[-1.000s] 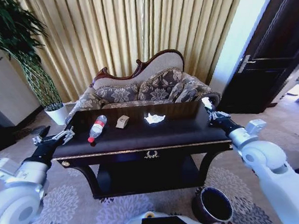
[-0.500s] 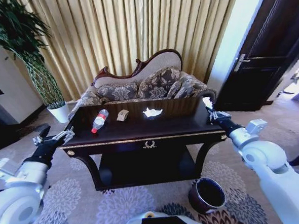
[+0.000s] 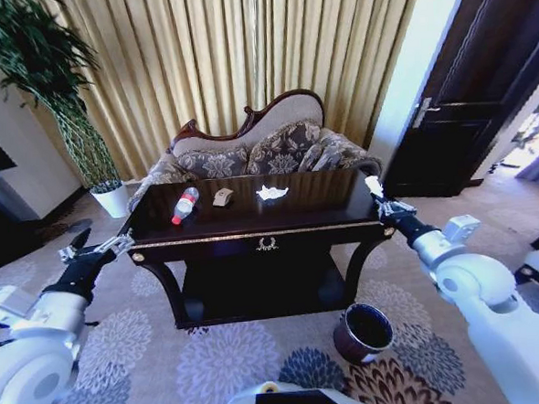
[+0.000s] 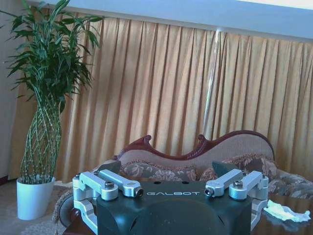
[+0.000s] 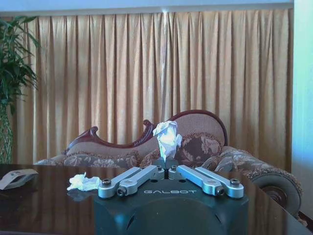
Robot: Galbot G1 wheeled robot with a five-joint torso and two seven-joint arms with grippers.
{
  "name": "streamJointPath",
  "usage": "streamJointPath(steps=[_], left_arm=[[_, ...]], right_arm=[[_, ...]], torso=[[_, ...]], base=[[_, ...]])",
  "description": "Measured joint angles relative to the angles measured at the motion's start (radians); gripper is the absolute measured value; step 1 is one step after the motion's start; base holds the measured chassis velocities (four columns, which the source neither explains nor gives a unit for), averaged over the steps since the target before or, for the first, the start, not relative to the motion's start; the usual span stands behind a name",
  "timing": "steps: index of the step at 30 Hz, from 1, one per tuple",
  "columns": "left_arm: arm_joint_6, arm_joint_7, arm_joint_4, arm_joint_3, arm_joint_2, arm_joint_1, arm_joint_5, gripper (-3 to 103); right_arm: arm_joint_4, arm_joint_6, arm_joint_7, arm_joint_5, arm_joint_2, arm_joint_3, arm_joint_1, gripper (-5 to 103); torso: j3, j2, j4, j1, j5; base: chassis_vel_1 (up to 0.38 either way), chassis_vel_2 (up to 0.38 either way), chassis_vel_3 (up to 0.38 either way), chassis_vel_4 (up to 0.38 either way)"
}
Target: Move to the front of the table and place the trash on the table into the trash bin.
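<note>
The right hand (image 3: 375, 195) hangs at the table's (image 3: 298, 220) right edge, pinched shut on a crumpled tissue (image 5: 167, 137), while the left hand (image 3: 97, 247) waits spread open off the left edge. Bottle (image 3: 185, 205), paper scrap (image 3: 222, 197) and another tissue (image 3: 271, 193) lie along the far side of the top. The trash bin (image 3: 362, 332) stands on open carpet (image 3: 215, 361) by the right front leg.

warm daylight, glossy table (image 3: 252, 223) glare, edge distortion
</note>
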Motion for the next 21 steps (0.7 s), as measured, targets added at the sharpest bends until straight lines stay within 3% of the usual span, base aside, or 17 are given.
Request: streamJointPath(steps=[9,16,21], left_arm=[[0.000,0.003,0.000,-0.003,0.000,0.000,0.001,100],[-0.001,0.004,0.000,-0.021,0.000,0.007,0.001,100],[-0.001,0.001,0.000,-0.027,0.002,0.007,-0.002,100]], right_arm=[[-0.027,-0.001,0.008,0.006,0.017,0.008,-0.035,0],[-0.141,-0.005,-0.070,-0.100,0.057,0.009,-0.118,0],[-0.314,0.015,-0.112,-0.182,0.101,-0.023,-0.152,0]], torso=[[0.000,0.000,0.0002,0.001,-0.0002],[0.000,0.000,0.0000,0.001,-0.0001],[0.000,0.000,0.0001,0.000,-0.0001]], base=[[0.011,-0.013,-0.011,0.012],[0.000,0.000,0.000,0.000],[0.000,0.000,0.000,0.000]])
